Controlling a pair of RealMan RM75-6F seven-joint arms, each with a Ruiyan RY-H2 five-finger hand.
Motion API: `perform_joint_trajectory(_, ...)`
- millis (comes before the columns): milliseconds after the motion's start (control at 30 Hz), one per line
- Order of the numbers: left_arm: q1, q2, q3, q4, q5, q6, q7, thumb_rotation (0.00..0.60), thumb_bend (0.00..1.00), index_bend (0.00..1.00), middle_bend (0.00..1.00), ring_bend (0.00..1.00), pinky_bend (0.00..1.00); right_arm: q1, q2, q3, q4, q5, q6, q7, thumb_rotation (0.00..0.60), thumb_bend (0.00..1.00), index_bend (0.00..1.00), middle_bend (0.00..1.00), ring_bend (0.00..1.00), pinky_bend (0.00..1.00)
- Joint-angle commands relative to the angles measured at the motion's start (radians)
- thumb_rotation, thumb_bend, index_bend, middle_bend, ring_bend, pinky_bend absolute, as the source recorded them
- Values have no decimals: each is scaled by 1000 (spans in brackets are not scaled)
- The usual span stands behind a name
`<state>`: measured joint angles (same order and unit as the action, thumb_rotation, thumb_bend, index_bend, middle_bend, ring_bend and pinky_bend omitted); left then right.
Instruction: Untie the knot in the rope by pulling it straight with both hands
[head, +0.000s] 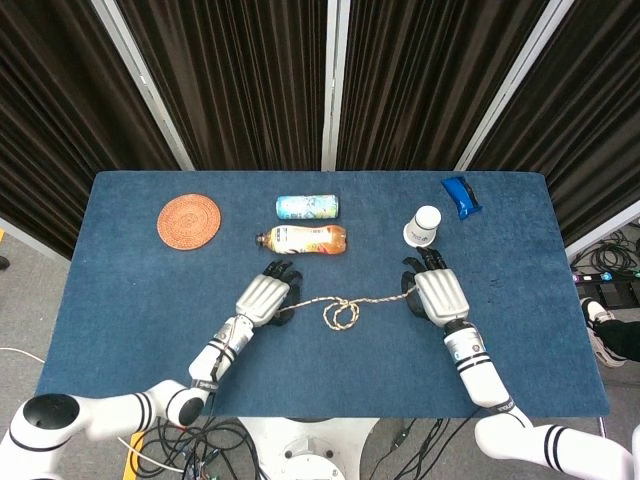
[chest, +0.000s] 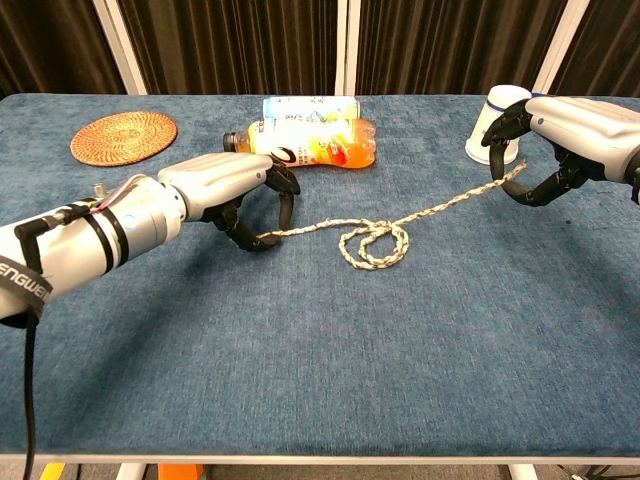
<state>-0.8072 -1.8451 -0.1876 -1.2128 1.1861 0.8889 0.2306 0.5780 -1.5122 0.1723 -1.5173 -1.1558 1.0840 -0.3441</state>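
Rope strung between both hands, knot still looped, lying on bench nearer left hand than right. Left hand pinching one rope end, fingers curled over it. Right hand pinching other end, lifted off bench. White cup just beside right hand; orange bottle and can behind left hand, woven coaster further out.
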Motion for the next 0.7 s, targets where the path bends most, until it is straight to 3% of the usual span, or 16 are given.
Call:
perform_joint_trajectory(33,-1,-5,-1,7,1,3,2,600,316,494,178,53,58,0,1,0,-1,0,0,1,600,477,636,214,0,0)
perform_joint_trajectory(533,-2,-15,1,23,-11,-2,10,600,317,524,192,53,58,-2,2,-3,-1,0,1,7,600,477,641,214,0,0)
perform_joint_trajectory(700,-1,-16,4,25,-9,-3,8,600,359,537,198,53,58,-3,2,-4,-1,1,2,5,600,477,643,214,0,0)
